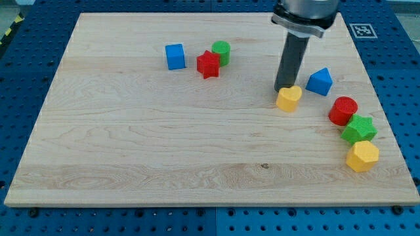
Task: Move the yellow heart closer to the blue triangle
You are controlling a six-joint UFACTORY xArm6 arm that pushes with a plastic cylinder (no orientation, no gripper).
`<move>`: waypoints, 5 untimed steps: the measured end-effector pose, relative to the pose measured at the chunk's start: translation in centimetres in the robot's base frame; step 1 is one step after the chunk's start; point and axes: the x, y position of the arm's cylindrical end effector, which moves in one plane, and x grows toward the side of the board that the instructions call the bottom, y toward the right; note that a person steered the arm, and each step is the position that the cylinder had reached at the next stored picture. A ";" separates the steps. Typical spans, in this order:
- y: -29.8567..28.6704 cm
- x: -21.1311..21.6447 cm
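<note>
The yellow heart lies on the wooden board at the view's right of centre. The blue triangle sits a short way to its upper right, a small gap between them. My tip stands at the heart's upper left edge, touching or nearly touching it. The rod rises straight up from there to the arm at the view's top.
A blue cube, a red star and a green cylinder sit at the upper middle. A red cylinder, a green star and a yellow hexagon line the right edge of the board.
</note>
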 end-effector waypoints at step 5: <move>-0.4 7.1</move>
